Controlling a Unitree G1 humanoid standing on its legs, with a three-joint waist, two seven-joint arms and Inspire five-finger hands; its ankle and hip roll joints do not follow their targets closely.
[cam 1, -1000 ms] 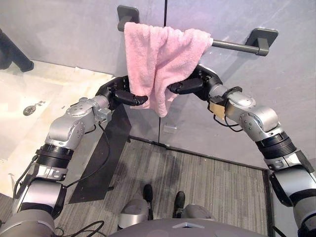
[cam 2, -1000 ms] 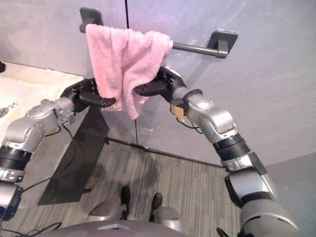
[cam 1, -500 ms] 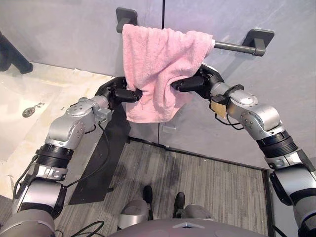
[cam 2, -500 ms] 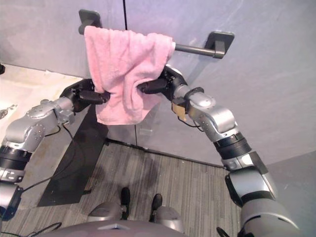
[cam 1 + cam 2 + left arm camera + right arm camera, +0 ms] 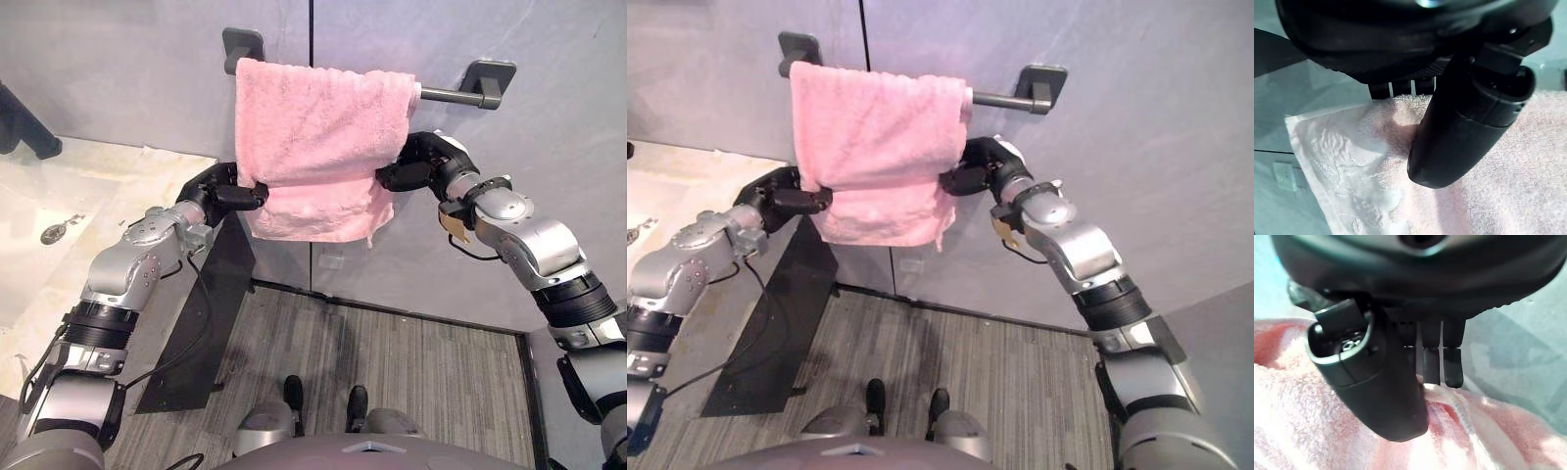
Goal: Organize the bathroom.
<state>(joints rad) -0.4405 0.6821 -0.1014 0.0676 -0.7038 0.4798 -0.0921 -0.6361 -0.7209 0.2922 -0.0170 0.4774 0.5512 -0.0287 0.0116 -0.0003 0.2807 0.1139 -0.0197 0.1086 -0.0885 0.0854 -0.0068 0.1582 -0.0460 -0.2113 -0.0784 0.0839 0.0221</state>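
Both hands are pinching the pink towel [image 5: 318, 127] draped over the wall rail [image 5: 451, 95], left hand [image 5: 223, 191] and right hand [image 5: 419, 166] at opposite edges, probably to spread it flat.

Towel [image 5: 318, 127] over wall rail [image 5: 451, 95]

No readable text, label, number or sign on anything here.
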